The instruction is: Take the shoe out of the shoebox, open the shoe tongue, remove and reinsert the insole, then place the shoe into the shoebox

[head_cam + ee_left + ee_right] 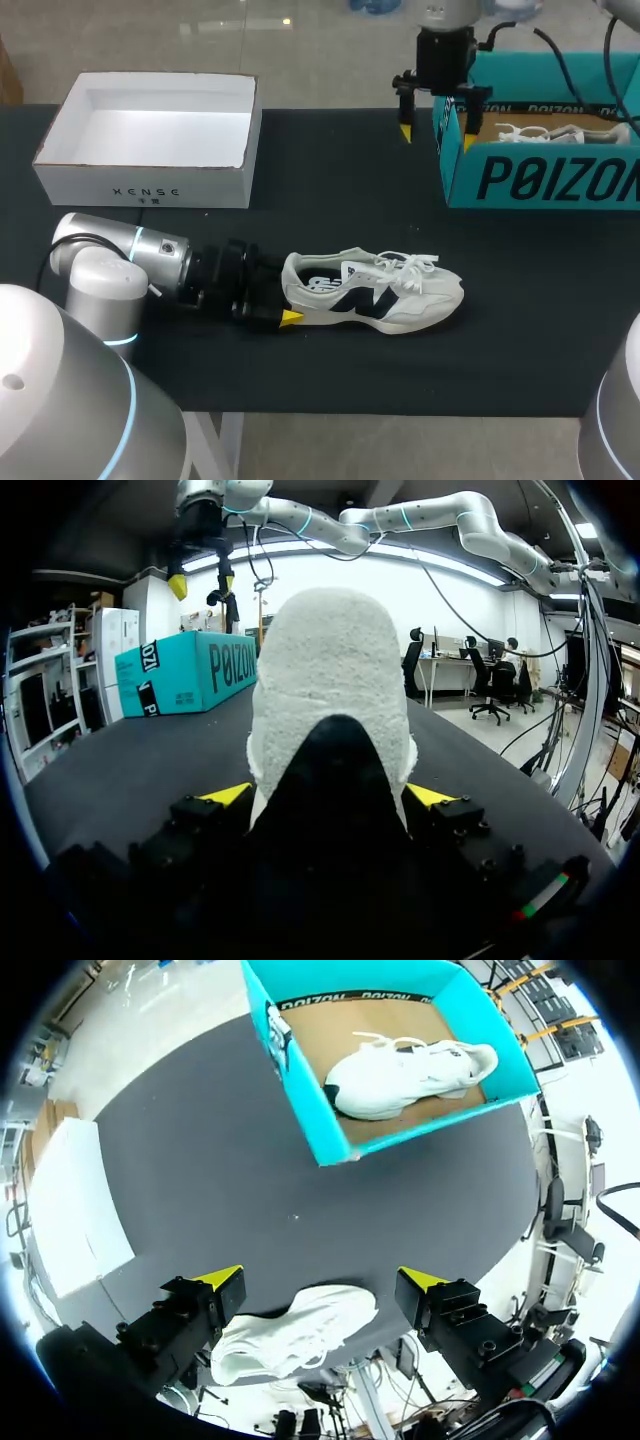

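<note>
At far left corner of the table (pixel 350 190), white box (pixel 150 140). Near front edge, left gripper (pixel 288 295) clamped on heel of the shoe (pixel 385 295), toe rightward. Far right, right gripper (pixel 437 133) wide apart beside left wall of the teal shoebox (pixel 540 180), not touching.

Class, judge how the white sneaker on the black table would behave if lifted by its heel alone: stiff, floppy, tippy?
Held only at the heel by the left gripper, the sneaker would probably tip toe-down. Its fuzzy heel may grip well. Loose laces would likely dangle.
</note>
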Robot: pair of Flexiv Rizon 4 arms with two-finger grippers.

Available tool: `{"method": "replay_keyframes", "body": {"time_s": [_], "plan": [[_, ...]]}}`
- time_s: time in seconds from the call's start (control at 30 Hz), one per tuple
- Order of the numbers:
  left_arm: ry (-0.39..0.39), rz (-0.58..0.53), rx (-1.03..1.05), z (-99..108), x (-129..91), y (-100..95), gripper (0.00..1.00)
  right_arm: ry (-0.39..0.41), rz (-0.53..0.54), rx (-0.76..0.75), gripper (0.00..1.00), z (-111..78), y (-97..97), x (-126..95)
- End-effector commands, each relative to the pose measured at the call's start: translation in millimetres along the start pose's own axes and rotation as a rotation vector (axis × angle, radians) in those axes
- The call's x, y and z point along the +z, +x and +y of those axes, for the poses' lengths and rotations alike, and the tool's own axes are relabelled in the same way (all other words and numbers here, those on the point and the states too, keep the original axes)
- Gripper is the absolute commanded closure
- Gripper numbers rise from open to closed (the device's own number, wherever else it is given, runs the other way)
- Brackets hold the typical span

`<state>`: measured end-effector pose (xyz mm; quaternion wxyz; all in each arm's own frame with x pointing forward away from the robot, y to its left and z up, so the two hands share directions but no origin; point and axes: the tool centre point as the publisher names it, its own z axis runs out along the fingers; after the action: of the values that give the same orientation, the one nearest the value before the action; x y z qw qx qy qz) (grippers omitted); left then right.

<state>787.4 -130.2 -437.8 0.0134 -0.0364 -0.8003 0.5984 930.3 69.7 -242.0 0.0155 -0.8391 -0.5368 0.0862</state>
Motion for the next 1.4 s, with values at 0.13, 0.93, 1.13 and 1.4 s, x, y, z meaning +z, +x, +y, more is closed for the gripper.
{"method": "replay_keyframes", "body": {"time_s": [0.13, 0.93, 1.13, 1.4], "plan": [[-0.003, -0.001, 0.001, 5.0, 1.1, -0.4, 1.0, -0.046, 0.031, -0.038, 0.0, -65.1, 20.4, 25.5], [-0.003, -0.001, 0.001, 5.0, 1.1, -0.4, 1.0, -0.017, 0.079, -0.057, 0.0, -126.1, 50.0, 40.2], [-0.003, -0.001, 0.001, 5.0, 1.1, -0.4, 1.0, -0.012, 0.043, -0.093, 0.0, -145.6, 66.0, 44.3], [-0.003, -0.001, 0.001, 5.0, 1.1, -0.4, 1.0, -0.031, 0.002, -0.086, 0.0, -192.1, 82.6, 70.2]]}}
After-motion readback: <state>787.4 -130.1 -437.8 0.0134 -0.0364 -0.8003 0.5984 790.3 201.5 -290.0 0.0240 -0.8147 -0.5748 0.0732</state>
